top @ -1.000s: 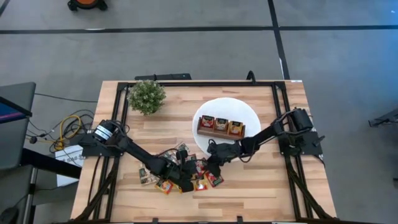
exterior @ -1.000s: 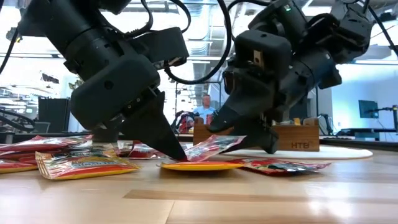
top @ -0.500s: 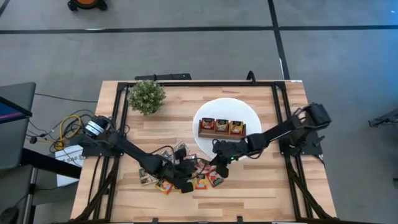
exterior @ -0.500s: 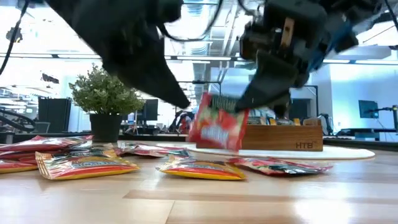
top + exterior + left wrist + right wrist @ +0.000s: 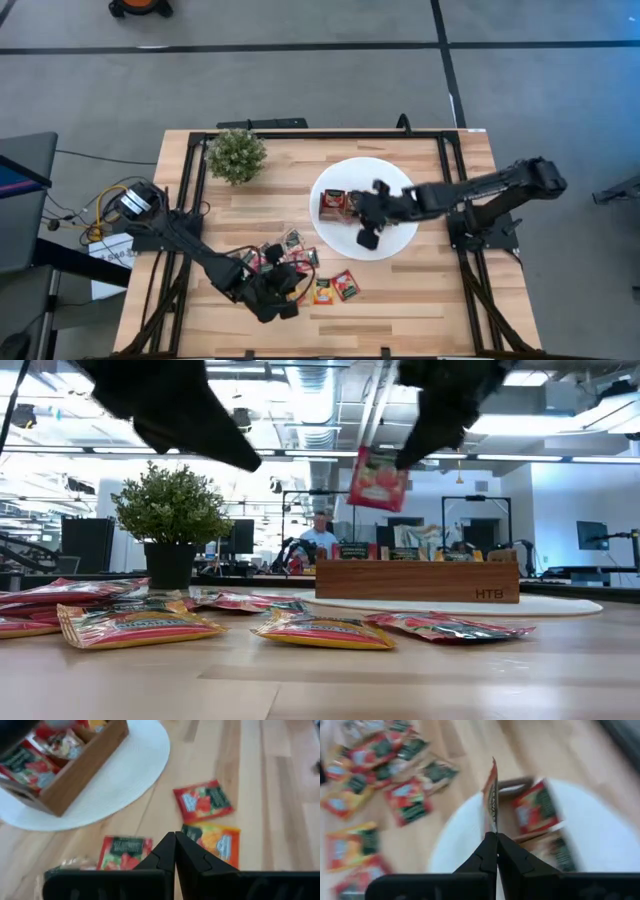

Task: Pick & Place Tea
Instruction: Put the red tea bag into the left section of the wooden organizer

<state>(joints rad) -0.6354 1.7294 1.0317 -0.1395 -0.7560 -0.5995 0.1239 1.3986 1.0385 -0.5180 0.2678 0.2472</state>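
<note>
Overhead view: right end effector [image 5: 366,236] is hovering over the white plate [image 5: 400,180], just beside the wooden tray [image 5: 345,213] sitting on that plate. Left end effector [image 5: 270,300] is hanging low over the surface [image 5: 420,300], well apart from the plate, among the loose tea sachets [image 5: 345,286] lying scattered off the plate's edge. Small plant [image 5: 236,155] is standing apart from the plate, toward the far corner.

Low view: red sachet [image 5: 377,480] is hanging in the air above the tray [image 5: 417,581], pinched at its upper edge by a dark end effector entering from above; going by the overhead view this is the right one. More sachets [image 5: 322,630] are lying flat on the surface [image 5: 400,680] in front of the plate [image 5: 560,605]. Person is showing in the room behind.

Left wrist view: left end effector [image 5: 175,851] is pressed together, gripping nothing. Sachets [image 5: 202,801] are lying beside the plate [image 5: 135,765]; the tray [image 5: 80,775] is holding sachets.

Right wrist view: right end effector [image 5: 492,845] is clamped on one red sachet [image 5: 492,797], held edge-on over the plate [image 5: 585,830] and tray [image 5: 520,785]. Other sachets [image 5: 405,802] are lying off the plate.
</note>
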